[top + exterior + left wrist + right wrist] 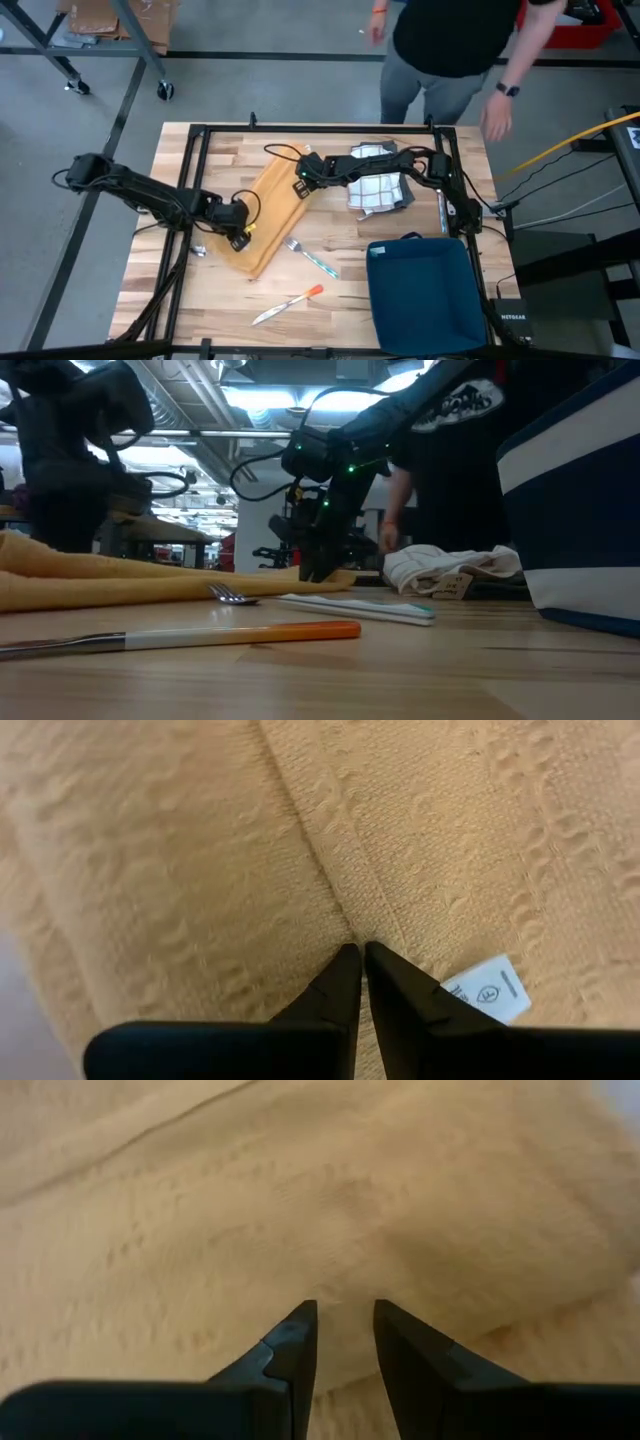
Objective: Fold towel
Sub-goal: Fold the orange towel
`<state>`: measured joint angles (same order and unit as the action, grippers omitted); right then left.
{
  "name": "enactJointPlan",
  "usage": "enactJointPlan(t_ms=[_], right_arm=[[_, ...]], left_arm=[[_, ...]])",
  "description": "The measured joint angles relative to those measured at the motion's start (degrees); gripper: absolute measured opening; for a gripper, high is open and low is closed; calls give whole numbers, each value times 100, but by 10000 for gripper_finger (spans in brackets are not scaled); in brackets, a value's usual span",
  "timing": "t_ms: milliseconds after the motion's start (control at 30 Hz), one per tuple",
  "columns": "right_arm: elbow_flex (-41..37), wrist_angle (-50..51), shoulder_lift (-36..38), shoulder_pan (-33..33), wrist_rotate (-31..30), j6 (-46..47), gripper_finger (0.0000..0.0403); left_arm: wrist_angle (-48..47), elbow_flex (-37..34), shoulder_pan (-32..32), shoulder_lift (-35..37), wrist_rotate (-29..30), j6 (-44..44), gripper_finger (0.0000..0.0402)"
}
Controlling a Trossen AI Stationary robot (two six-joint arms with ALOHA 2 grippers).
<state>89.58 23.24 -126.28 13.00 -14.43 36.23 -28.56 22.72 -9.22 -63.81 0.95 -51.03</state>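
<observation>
High view: tan towel (pixel 268 208) lies mid-tabletop as a long strip running from about 1 o'clock down to 7 o'clock, left of the table's center. Left gripper (pixel 240 238) sits on the towel's lower end, at 7 o'clock of the strip. Right gripper (pixel 301 183) reaches across from the right side and sits at the towel's upper right edge, around 1 o'clock.

Left wrist view: fingers (pixel 340 982) pressed together, tips touching the towel weave right on a fold line; can't tell if cloth is caught between them. White care label (pixel 487 988) shows just beside the tips.

Right wrist view: fingers (pixel 295 1342) part-spread with towel cloth just below the tips, not pinching the towel.

Low view: towel (pixel 110 578) lies low and rumpled on the tabletop (pixel 420 670) at left, right gripper (pixel 316 565) down at its end.

Other items, high view: fork (pixel 308 255) at 4 o'clock of the towel, just beside it; orange-handled knife (pixel 289 303) nearer the front edge; white checked cloth (pixel 377 185) under the right arm, at 3 o'clock of the towel; navy bin (pixel 425 292) at front right. Person (pixel 455 45) stands beyond the far edge, one hand (pixel 497 118) hanging near the table's far right corner.
</observation>
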Motion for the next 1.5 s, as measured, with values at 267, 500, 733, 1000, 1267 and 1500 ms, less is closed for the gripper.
enactJointPlan(t_ms=[267,500,733,1000,1267,1500], right_arm=[[-2,-232,-6,30,51,-2,106],[-2,-393,-7,30,229,-4,106],[-2,-390,-7,17,581,-8,106],[-2,-387,-7,17,654,-11,106],[-2,-387,-7,14,654,-11,106],[-2,-387,-7,14,655,-11,106]], left_arm=[[634,-13,-804,-58,-162,-742,19],[1248,-11,-1282,-341,-124,-1071,19],[1827,-8,-1356,-533,-113,-1065,19],[1967,0,-1354,-533,-94,-1012,19],[1969,0,-1352,-531,-79,-1012,19],[1972,0,-1352,-529,-67,-1009,19]])
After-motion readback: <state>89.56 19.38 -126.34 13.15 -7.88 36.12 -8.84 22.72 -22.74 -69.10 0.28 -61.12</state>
